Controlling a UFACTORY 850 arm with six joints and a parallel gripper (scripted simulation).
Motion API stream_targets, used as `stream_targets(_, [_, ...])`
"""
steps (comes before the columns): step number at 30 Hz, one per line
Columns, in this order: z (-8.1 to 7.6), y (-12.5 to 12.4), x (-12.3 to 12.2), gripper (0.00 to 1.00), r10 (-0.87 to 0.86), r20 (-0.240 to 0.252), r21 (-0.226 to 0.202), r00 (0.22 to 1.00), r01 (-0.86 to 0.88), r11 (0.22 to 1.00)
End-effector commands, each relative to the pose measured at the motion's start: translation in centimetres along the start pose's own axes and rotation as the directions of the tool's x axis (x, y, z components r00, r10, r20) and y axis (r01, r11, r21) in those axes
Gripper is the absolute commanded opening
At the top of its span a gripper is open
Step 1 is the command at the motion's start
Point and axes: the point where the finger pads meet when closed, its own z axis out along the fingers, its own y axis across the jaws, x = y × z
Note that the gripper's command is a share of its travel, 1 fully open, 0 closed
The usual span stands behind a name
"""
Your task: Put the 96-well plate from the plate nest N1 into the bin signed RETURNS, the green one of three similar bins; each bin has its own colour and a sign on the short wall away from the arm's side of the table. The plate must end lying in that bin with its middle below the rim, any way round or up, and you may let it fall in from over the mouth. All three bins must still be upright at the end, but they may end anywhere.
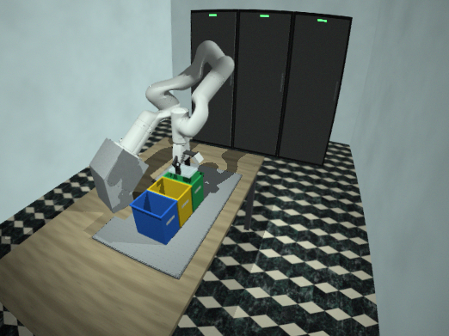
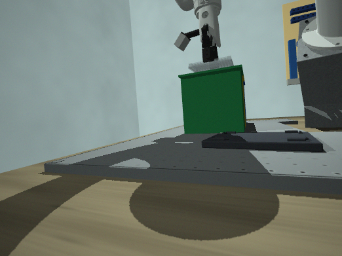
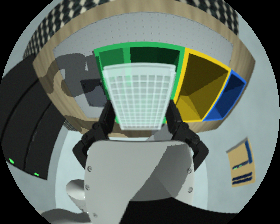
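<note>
The jaws of the gripper are clamped on the white well plate, one black finger on each long side. The plate hangs just above the mouth of the green bin, its lower edge level with or barely over the rim in the exterior view. It lies nearly flat, well side up, with a slight tilt. Seen from the wrist, its long axis runs straight out from the gripper, toward the green bin's far short wall, and the plate covers most of that bin's opening.

Beside the green bin stands the yellow bin, and beyond that the blue bin, all three in one row, upright, walls touching or nearly so. They stand on a grey mat spread over the wooden worktop. On the mat, just in front of the green bin in the exterior view, lies a flat dark plate holder with nothing on it.
</note>
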Motion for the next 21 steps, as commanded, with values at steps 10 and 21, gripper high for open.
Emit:
stream_targets(10, [0.17,0.02,0.05,0.00,0.000,-0.001,-0.001,1.000,0.000,1.000])
stream_targets(21, [0.32,0.02,0.04,0.00,0.000,-0.001,-0.001,1.000,0.000,1.000])
